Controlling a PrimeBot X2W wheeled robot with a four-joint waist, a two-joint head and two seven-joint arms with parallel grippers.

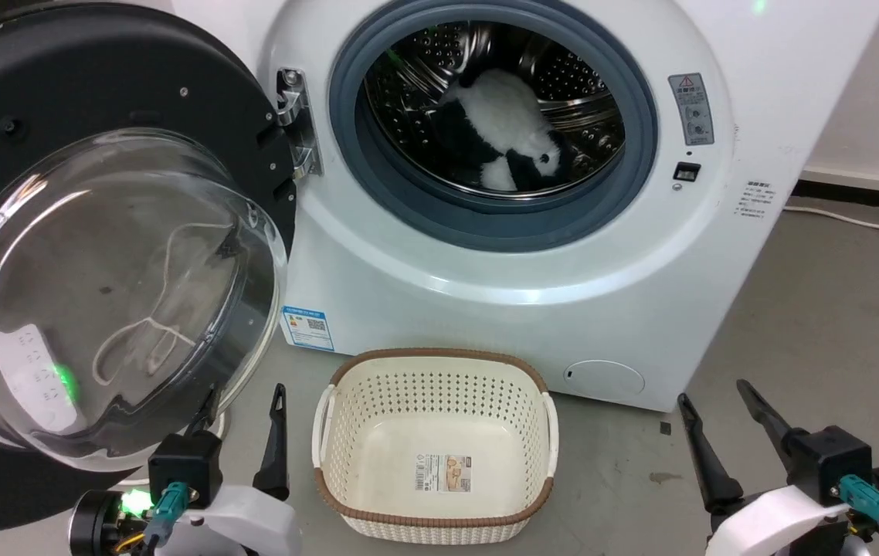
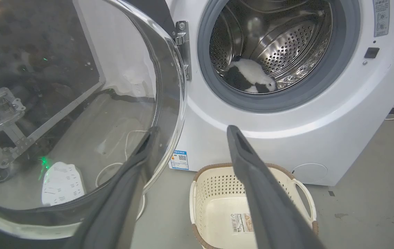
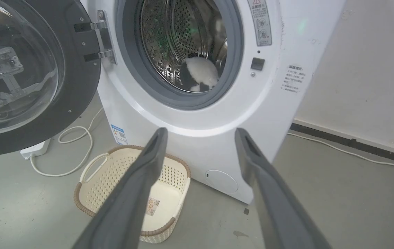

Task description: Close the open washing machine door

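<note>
Found L gripper (image 1: 246,398) jaws spread wide, nothing held; same for R gripper (image 1: 714,391), wide apart & empty. Placed L gripper just left of the basket (image 1: 439,357), R gripper well to its right, both low w/ fingers aimed at the washer (image 1: 486,309) front behind the basket. Saw one L finger (image 2: 127,186) overlapping the glass bowl's (image 2: 79,103) lower edge in L wrist view; couldn't tell touching or just beside. Located the washing machine door (image 1: 115,255) up & left of the basket, standing wide open on the hinge (image 1: 296,123), bowl bulging toward the head cam. Judged L arm far nearer, w/ door just above & left of its jaws, hinge axis upright, free edge on the side farthest from the basket. Reckoned closing called for a push on that outer part, sweeping it rightward toward the drum (image 1: 578,85) behind the basket. Noted basket empty bar a label (image 1: 443,472) on its floor; drum up & behind it w/ black-&-white plush toy (image 1: 509,127) inside, ringed by grey seal (image 1: 644,116).
</note>
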